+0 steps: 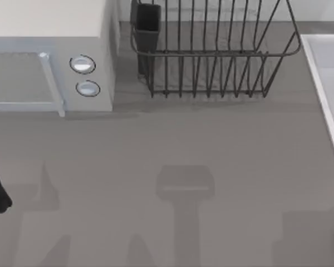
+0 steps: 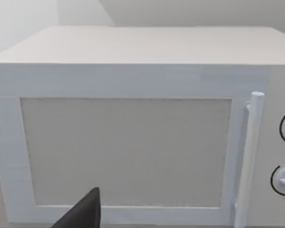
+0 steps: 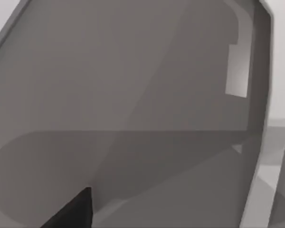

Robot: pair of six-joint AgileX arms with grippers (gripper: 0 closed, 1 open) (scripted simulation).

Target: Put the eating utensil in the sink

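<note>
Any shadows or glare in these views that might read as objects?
Top view: soft dark shadows lie on the bare table, one blocky T-shape near the middle; no glare. Left wrist view: the microwave is evenly lit, flat. Right wrist view: broad shadow bands cross the sink, with one pale lit patch near its rim.

A flat grey surface (image 1: 156, 144) spreads across the top view, marked with soft darker shadows toward its near edge. At the far left stands a white boxy microwave (image 1: 50, 33) with two round knobs (image 1: 82, 64) and a pale bar handle (image 1: 51, 83). Beside it, at the far middle, sits a dark wire dish rack (image 1: 211, 55) with a dark cup-like holder (image 1: 147, 25) at its left end. Lighting is even and diffuse.
</note>
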